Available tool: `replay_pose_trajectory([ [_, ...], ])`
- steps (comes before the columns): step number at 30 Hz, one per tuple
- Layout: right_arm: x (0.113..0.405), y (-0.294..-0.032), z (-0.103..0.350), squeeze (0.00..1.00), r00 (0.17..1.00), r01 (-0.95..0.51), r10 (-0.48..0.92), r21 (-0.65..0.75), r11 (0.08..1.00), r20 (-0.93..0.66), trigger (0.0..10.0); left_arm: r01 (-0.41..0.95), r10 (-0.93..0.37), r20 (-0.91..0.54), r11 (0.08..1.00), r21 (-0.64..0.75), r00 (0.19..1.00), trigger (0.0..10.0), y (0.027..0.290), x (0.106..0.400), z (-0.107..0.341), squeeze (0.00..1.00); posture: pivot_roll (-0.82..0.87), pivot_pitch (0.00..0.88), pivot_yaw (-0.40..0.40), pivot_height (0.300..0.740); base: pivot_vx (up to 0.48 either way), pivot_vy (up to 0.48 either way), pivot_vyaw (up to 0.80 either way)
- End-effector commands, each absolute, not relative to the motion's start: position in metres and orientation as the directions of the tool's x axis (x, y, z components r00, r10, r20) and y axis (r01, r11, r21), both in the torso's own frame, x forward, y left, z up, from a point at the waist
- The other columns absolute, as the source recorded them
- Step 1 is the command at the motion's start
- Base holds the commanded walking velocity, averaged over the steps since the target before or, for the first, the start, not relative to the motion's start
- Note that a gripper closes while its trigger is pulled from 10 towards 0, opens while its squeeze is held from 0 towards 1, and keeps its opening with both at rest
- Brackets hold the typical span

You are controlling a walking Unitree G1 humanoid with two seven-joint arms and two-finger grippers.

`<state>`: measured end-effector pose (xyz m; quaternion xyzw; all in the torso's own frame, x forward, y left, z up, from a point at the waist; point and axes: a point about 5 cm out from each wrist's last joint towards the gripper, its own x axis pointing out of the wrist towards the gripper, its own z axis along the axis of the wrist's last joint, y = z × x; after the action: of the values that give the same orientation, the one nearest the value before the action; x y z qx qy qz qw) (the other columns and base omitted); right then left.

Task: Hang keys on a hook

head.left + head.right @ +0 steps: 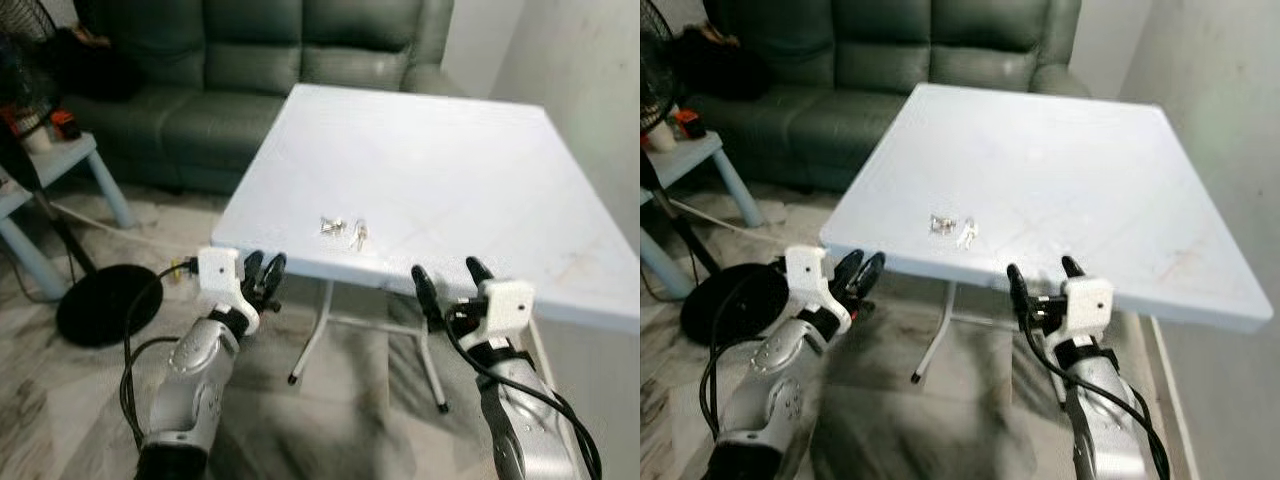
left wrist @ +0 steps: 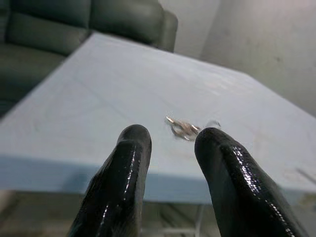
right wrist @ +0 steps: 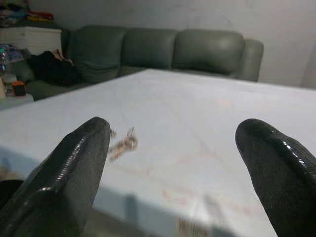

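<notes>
It was a home's living room. A dark green upholstered sofa point(image 1: 270, 70) stood against the far wall, with a white folding table point(image 1: 480, 170) drawn up in front of it. A small light-blue side table point(image 1: 40, 175) held clutter beside a standing fan's round black base point(image 1: 105, 305), on a marbled tile floor point(image 1: 330, 420).

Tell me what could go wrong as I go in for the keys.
The keys lie flat near the white table's front edge; a sweeping pinch could knock them off onto the floor. Both grippers, left and right, sit higher than that edge, so lowering too soon risks hitting it. No hook can be seen from here.
</notes>
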<state>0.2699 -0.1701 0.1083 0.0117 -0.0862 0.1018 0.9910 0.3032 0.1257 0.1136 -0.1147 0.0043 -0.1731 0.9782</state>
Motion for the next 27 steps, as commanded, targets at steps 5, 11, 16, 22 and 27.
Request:
replay_pose_trajectory([
  [5, 0.2716, -0.1625, 0.1127, 0.00, 0.955, -0.235, 0.229, 0.010, 0.972, 0.189, 10.0, 0.313, -0.316, 0.025, 0.922, -0.227, 0.949, 10.0, 0.1334, 0.3043, 0.1121, 0.00, 0.10, 0.007, -0.048, 0.740, 0.295, 0.000, 0.00],
  [11, 0.2708, -0.1634, 0.1129, 0.00, 0.953, -0.243, 0.239, 0.003, 0.970, 0.185, 10.0, 0.311, -0.313, 0.025, 0.922, -0.231, 0.949, 10.0, 0.1322, 0.3036, 0.1110, 0.00, 0.10, 0.005, -0.055, 0.740, 0.140, 0.360, 0.00],
  [16, 0.2706, -0.1638, 0.1130, 0.00, 0.953, -0.246, 0.241, 0.002, 0.969, 0.184, 10.0, 0.310, -0.313, 0.025, 0.923, -0.228, 0.950, 10.0, 0.1318, 0.3032, 0.1102, 0.00, 0.10, 0.006, -0.060, 0.740, 0.000, 0.461, 0.00],
  [22, 0.2711, -0.1642, 0.1128, 0.00, 0.952, -0.252, 0.248, -0.002, 0.968, 0.179, 10.0, 0.308, -0.311, 0.024, 0.923, -0.229, 0.950, 10.0, 0.1303, 0.3027, 0.1089, 0.00, 0.10, 0.004, -0.065, 0.740, 0.000, 0.461, 0.00],
  [27, 0.2713, -0.1641, 0.1133, 0.00, 0.951, -0.256, 0.252, -0.004, 0.967, 0.179, 10.0, 0.302, -0.302, 0.033, 0.927, -0.221, 0.953, 10.0, 0.1313, 0.3032, 0.1104, 0.00, 0.10, 0.006, -0.069, 0.740, 0.131, 0.407, 0.00],
])
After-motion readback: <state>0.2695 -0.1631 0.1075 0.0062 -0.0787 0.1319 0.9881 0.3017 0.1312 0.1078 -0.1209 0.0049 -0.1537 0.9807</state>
